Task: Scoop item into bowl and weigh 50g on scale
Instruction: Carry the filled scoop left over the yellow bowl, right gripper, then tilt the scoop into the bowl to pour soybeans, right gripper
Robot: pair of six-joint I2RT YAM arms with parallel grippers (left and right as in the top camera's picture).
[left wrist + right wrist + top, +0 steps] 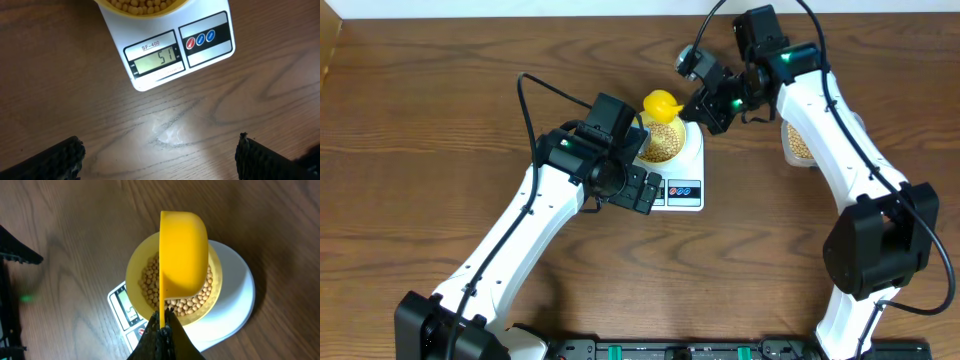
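Observation:
The white scale point(692, 172) stands mid-table with the pale yellow bowl point(642, 150) on its platform, filled with tan beans point(662, 140). In the left wrist view the scale's display point(155, 60) reads 51. My right gripper point(163, 325) is shut on the handle of the bright yellow scoop point(183, 250), which hangs tipped over the bowl point(134, 275) and the beans point(190, 304). The scoop also shows from overhead point(662, 103). My left gripper point(159, 157) is open and empty over bare wood just in front of the scale.
A clear plastic tub point(798, 140) holding more beans sits at the right, partly under my right arm. The two arm bases stand at the front edge of the wooden table point(420, 120).

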